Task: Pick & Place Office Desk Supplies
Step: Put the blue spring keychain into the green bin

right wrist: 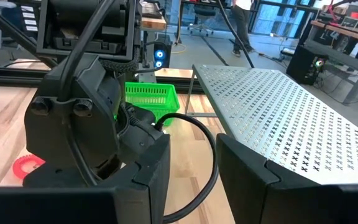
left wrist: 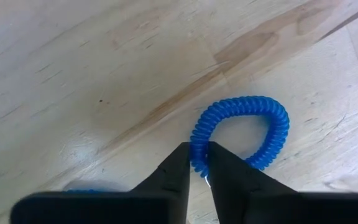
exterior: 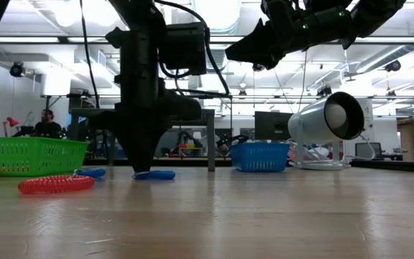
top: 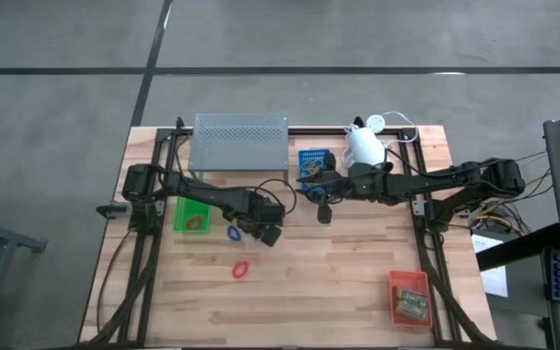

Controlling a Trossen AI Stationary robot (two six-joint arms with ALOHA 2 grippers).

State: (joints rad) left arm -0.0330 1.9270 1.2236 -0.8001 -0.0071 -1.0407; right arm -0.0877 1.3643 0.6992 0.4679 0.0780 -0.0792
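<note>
A blue coiled loop [left wrist: 253, 127] lies flat on the wooden table, left of centre [top: 232, 233]. My left gripper [left wrist: 197, 158] points down over it [top: 248, 229] and is shut on its coil. A red coiled loop [top: 240, 268] lies nearer the front edge. A green tray [top: 192, 215] stands to the left, a blue tray [top: 313, 162] at the back, and a red-orange tray [top: 409, 297] with card boxes at the front right. My right gripper [right wrist: 194, 162] hangs open above the table's middle [top: 317, 194], holding nothing. My left gripper pinches one side of the blue loop's coiled strand [left wrist: 199, 134] between its two fingertips. The fingers come from above, pointing down, and lie across the strand. The rest of the loop [exterior: 154, 174] lies flat on the table.
A grey perforated shelf [top: 239, 143] stands at the back left, and a white lamp [top: 366, 146] at the back right. In the low view a second blue piece [exterior: 90, 173] lies beside the green tray [exterior: 27, 156]. Bare wood stretches across the front middle.
</note>
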